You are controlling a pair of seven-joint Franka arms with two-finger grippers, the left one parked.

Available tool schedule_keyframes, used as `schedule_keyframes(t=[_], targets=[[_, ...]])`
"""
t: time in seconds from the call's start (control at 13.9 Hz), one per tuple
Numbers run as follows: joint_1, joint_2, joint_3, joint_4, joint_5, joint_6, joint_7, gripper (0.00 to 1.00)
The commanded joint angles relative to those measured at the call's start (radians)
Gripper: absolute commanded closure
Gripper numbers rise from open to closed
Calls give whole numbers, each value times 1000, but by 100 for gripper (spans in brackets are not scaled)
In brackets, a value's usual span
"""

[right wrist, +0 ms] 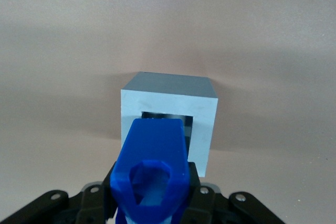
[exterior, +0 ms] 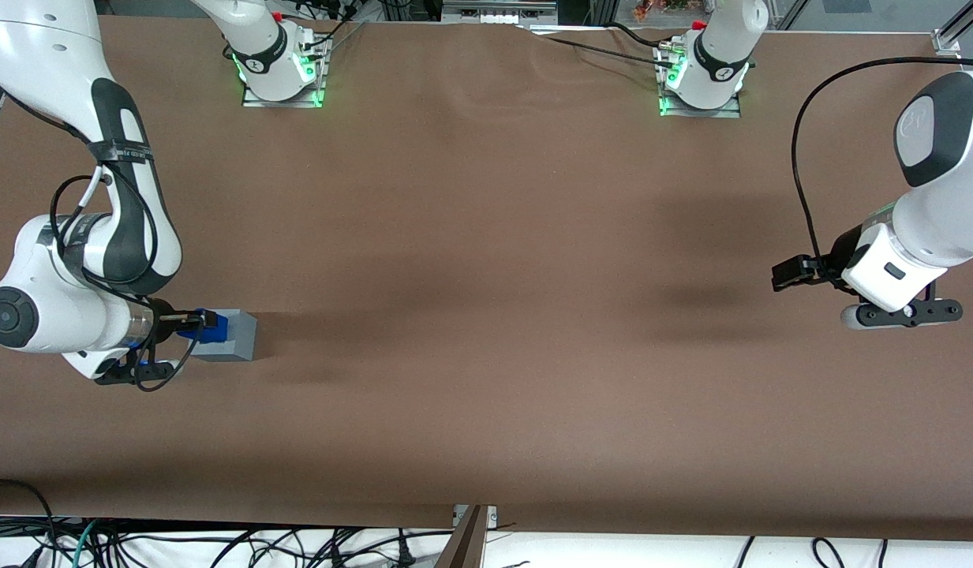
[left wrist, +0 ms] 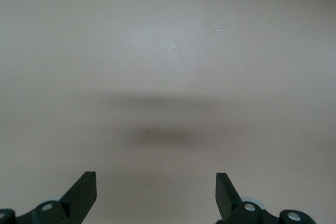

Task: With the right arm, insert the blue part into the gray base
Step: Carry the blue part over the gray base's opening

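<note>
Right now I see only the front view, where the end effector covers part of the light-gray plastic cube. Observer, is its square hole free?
Observer: In the right wrist view, the light-gray plastic cube shows its square hole dark, with nothing seen inside.
Operator: And the small bright-blue plastic block?
Observer: The end effector, close to the cube's holed face, is shut on the bright-blue plastic block. The block's tip overlaps the hole's edge. I cannot tell whether it has entered.
Operator: Anything about the block's shape?
Observer: Its end facing the wrist camera has a hollow.
</note>
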Motion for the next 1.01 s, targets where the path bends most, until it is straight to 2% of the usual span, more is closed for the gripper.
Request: schedule_keyframes(t=[0.0, 0.29, 0.93], targets=[[-11, 5, 8, 16, -17, -10, -12, 100], [-11, 8, 8, 14, -41, -8, -7, 100], [-6, 18, 9, 14, -32, 1, -3, 100]])
